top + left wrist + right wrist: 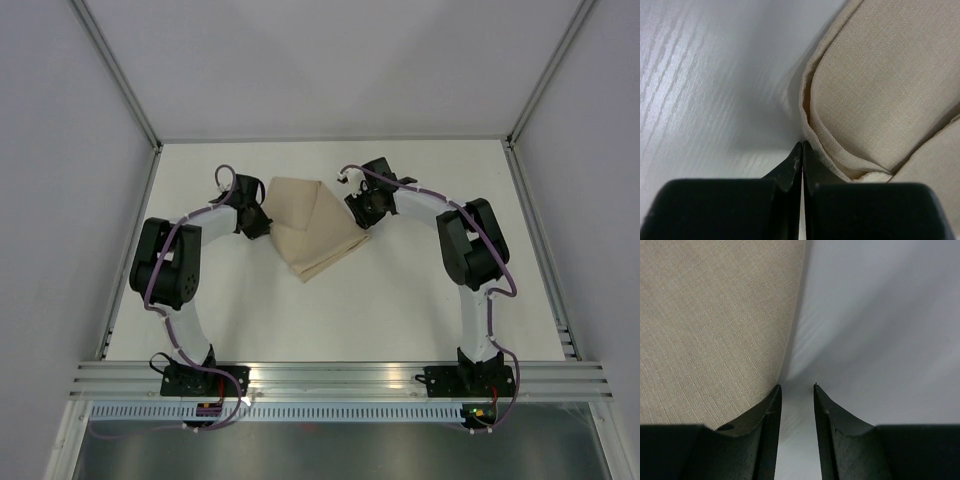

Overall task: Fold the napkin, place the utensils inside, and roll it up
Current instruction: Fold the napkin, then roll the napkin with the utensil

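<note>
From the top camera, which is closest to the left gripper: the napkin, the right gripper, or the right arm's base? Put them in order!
1. The napkin: right next to the left gripper, at the cloth's left edge.
2. The right gripper: across the napkin, at its opposite edge.
3. The right arm's base: farthest, at the bottom right of the view.

From above, you cannot see the fingertips of the left gripper (260,227) or the right gripper (357,213): each gripper's own black body covers them where it meets the napkin (313,225). In the left wrist view the cloth runs off the top and right edges, and you cannot tell whether the tips pinch its hem. In the right wrist view it runs off the left and top edges. Whatever lies between its layers is hidden from you.
</note>
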You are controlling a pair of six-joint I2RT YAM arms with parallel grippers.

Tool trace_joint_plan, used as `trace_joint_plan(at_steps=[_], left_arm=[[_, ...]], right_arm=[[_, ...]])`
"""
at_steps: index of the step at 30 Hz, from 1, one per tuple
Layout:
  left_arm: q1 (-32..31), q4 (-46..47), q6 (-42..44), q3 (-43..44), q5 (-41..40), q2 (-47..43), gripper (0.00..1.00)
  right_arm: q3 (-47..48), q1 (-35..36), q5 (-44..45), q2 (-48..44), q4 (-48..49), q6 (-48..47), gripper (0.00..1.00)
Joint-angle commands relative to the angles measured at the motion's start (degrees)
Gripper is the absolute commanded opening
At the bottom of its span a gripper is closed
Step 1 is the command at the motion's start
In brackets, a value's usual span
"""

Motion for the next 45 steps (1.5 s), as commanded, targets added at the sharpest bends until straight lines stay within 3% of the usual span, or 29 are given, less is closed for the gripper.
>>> trace_joint_plan(at_steps=[1, 15, 23, 32, 35, 39, 45], left_arm=[[0.03, -1.34, 3.52, 3.26, 1.70, 3.07, 0.02], [-3.13, -8.54, 13.98, 19.34, 9.17, 13.45, 0.02], [-5.51, -9.51, 15.48, 22.87, 10.14, 15.47, 0.07], [-0.77, -8.20, 18.38, 21.29, 12.69, 3.27, 0.39], [0.99, -6.98, 20.22, 18.84, 12.52, -3.65, 0.46], [2.40, -4.87, 19.62, 14.45, 13.39, -12.28, 0.51], [2.40, -0.29, 17.07, 8.21, 15.50, -26.07, 0.56]], right_arm=[[-3.43, 0.25, -1.54, -3.65, -2.83, -1.03, 0.38], [-14.77, 6.31, -3.03, -14.72, -5.38, -3.41, 0.37], [-16.62, 7.81, -0.94, -17.10, -7.32, -2.27, 0.37], [-16.98, 4.03, 2.85, -24.57, -6.78, -0.59, 0.39], [-16.71, 4.21, 3.12, -27.46, -6.53, -0.86, 0.45], [-18.20, 5.52, 2.94, -30.89, -3.90, -5.33, 0.61], [-17.15, 13.69, 4.00, -28.27, -2.05, -12.28, 0.63]])
